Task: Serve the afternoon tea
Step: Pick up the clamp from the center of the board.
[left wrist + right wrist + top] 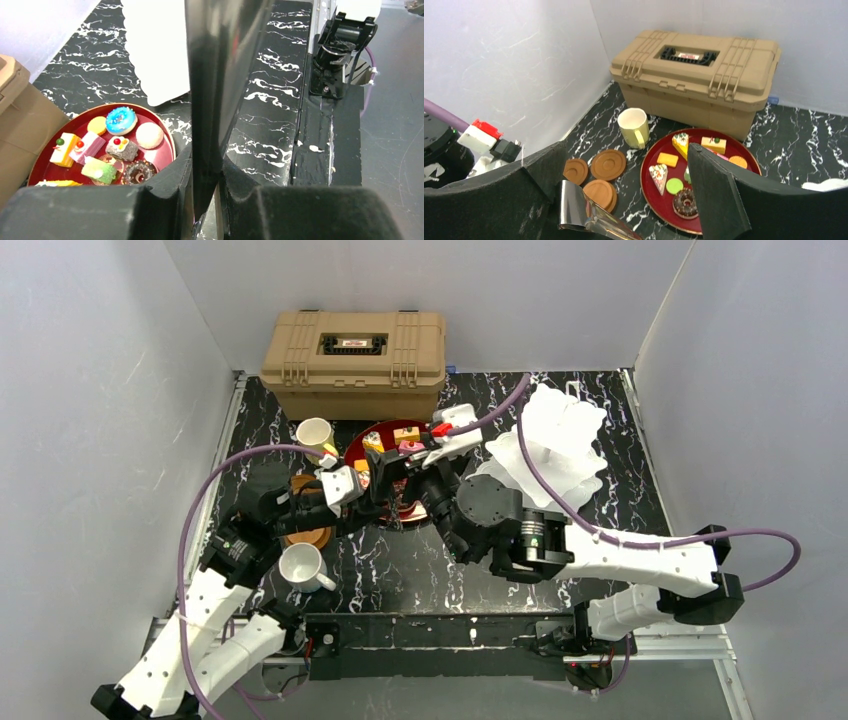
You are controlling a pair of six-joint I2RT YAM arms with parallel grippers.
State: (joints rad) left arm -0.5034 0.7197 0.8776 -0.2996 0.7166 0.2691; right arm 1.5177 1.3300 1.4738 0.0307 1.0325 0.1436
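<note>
Bench: black marbled top, carrying everything.
Case: tan, lid shut, sitting at 12 o'clock.
Stand: white, three scalloped tiers, standing at 2 o'clock; no cake showing on it. Judged rigid, light and tippy, so load it from above.
Tray: dark red, round, lying mid-bench.
Right gripper: jaws standing wide, grasping nothing, hovering high over the tray.
Left gripper: clenching a shiny metal tool, possibly tongs, at the tray's 9 o'clock.
Mugs: pale-yellow mug standing at the tray's 10 o'clock, white mug at 7. Judged hard and slippery; take by the rim wall.
Saucers: brown, flat, lying at the tray's 9 o'clock. Take by an edge pinch.
Cakes: blue doughnut and the others lying on the tray. Judged light; pinch across the sides.
</note>
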